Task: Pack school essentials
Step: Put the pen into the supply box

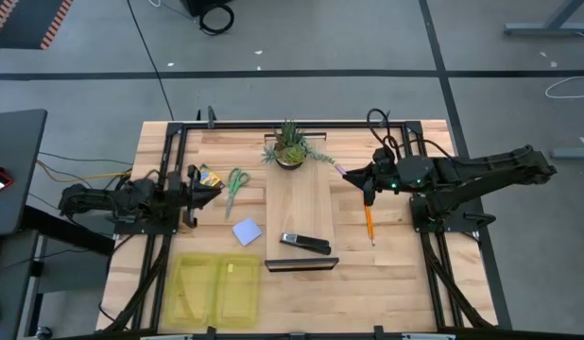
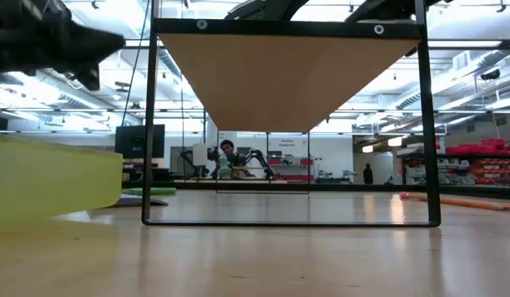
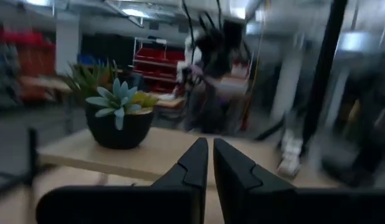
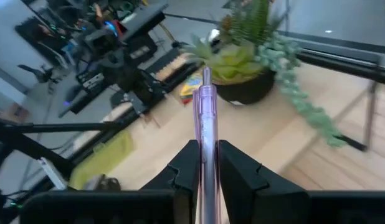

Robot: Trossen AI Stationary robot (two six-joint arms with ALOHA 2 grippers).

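Above the table's right side, right gripper (image 4: 204, 163) clamps the purple pen (image 4: 205, 124); thin barrel risks slipping; left gripper (image 3: 209, 163) closed, empty.

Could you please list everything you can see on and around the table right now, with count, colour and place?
purple pen: 1, pale purple, held in the right gripper, above the table near the plant
orange pencil: 1, orange, on the table below the right gripper
scissors: 1, green-handled, right of the left gripper
crayon box: 1, yellow and green, beside the left gripper
note pad: 1, pale blue, left of the board
container: 1, clear yellow, front left of the table
stapler: 1, black, front of the board
potted plant: 1, green in a dark pot, back of the board
wooden board: 1, light wood, table centre
left gripper: 1, dark, jaws shut, empty
right gripper: 1, dark, jaws shut on the pen
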